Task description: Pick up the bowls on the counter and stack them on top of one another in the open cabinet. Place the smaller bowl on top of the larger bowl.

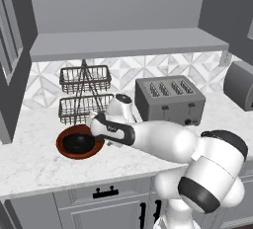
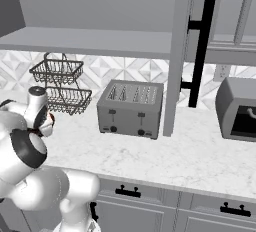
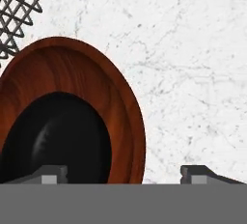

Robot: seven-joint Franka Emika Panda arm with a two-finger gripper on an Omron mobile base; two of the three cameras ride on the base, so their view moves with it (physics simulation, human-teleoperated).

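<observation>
Your tool [image 3: 123, 175] hangs with its tips spread wide astride the larger bowl's [image 3: 116, 88] near rim; the smaller bowl [image 3: 58, 141] apparently nests inside it on the bench [image 3: 193, 73]. The open cabinet [image 1: 128, 43] above holds nothing yet.

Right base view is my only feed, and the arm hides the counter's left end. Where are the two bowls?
Observer: In the left base view the wooden bowl sits on the counter, in front of the wire baskets.
Operator: And the black one?
Observer: The black bowl sits inside the wooden bowl.
Operator: What is the gripper doing?
Observer: In the hand view the gripper is open, with the wooden bowl's rim between its tips. One tip is over the black bowl and the other over bare marble.
</observation>
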